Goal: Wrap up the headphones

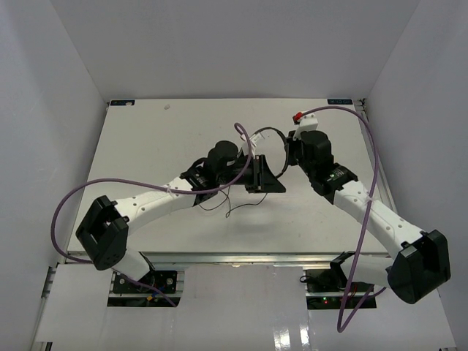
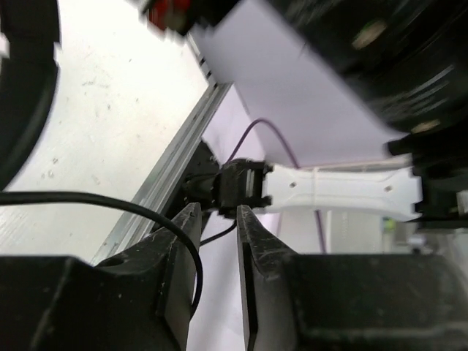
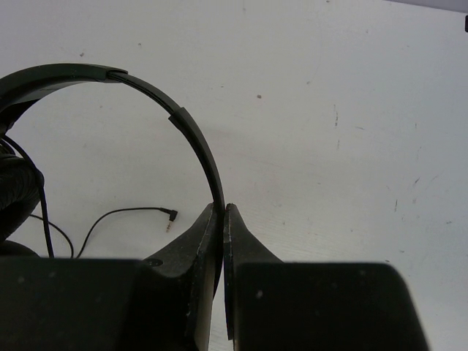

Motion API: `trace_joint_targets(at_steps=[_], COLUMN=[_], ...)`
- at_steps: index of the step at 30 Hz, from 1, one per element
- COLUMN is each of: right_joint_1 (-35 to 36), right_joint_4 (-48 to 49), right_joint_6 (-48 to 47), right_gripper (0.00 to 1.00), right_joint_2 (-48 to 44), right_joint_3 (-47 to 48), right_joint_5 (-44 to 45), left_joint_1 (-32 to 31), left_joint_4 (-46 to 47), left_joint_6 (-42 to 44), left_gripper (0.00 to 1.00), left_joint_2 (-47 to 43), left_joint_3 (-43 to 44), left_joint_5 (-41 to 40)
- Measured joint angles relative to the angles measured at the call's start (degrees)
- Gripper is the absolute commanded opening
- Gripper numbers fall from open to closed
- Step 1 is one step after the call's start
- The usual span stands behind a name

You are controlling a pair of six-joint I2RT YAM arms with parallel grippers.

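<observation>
The black headphones hang from my right gripper [image 3: 222, 210], which is shut on the thin headband [image 3: 191, 139]. One padded earcup [image 3: 13, 196] shows at the left edge of the right wrist view. The cord's plug [image 3: 170, 214] lies on the table. In the top view the headband [image 1: 269, 131] arcs between both grippers and the loose cord [image 1: 238, 206] trails below. My left gripper [image 1: 272, 179] sits just left of the right gripper [image 1: 287, 155]. Its jaws [image 2: 217, 212] stand a narrow gap apart, and the cord [image 2: 110, 202] curves over the left finger [image 2: 172, 256] into that gap.
The white table [image 1: 146, 146] is walled in by white panels. Its front edge rail [image 2: 168, 183] and the right arm's white link [image 2: 336, 194] fill the left wrist view. Purple arm cables [image 1: 80, 197] loop beside both arms.
</observation>
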Motion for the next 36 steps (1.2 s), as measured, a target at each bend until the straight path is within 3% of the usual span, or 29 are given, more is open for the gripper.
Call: trace_joint_targets(at_steps=[9, 15, 27, 29, 31, 36], right_joint_1=[-2.1, -4.6, -11.9, -13.0, -13.8, -14.5], right_joint_4=[-1.8, -6.0, -12.4, -13.1, -13.6, -14.6], right_joint_6=[2.2, 4.7, 11.5, 12.7, 13.6, 14.2], right_gripper=[0.08, 0.08, 0.08, 0.08, 0.08, 0.08], right_joint_2=[-1.3, -2.1, -3.2, -3.5, -3.6, -4.3], right_joint_3=[4.2, 7.7, 12.8, 12.8, 12.8, 12.8], right_joint_5=[-2.5, -6.5, -19.7, -22.3, -24.8, -29.1], left_joint_1=[-10.9, -16.6, -18.6, -18.6, -18.6, -18.6], left_joint_4=[4.5, 13.9, 31.3, 34.3, 37.1, 39.2], left_joint_6=[12.9, 21.6, 35.4, 37.0, 38.1, 41.0], left_gripper=[0.44, 0.41, 0.29, 0.35, 0.49, 0.57], left_joint_2=[-4.0, -6.8, -6.8, -6.7, -6.6, -6.5], left_joint_3=[-10.3, -21.6, -35.7, -37.6, -38.9, -39.7], left_joint_5=[-9.8, -17.8, -30.8, -32.6, -33.9, -36.7])
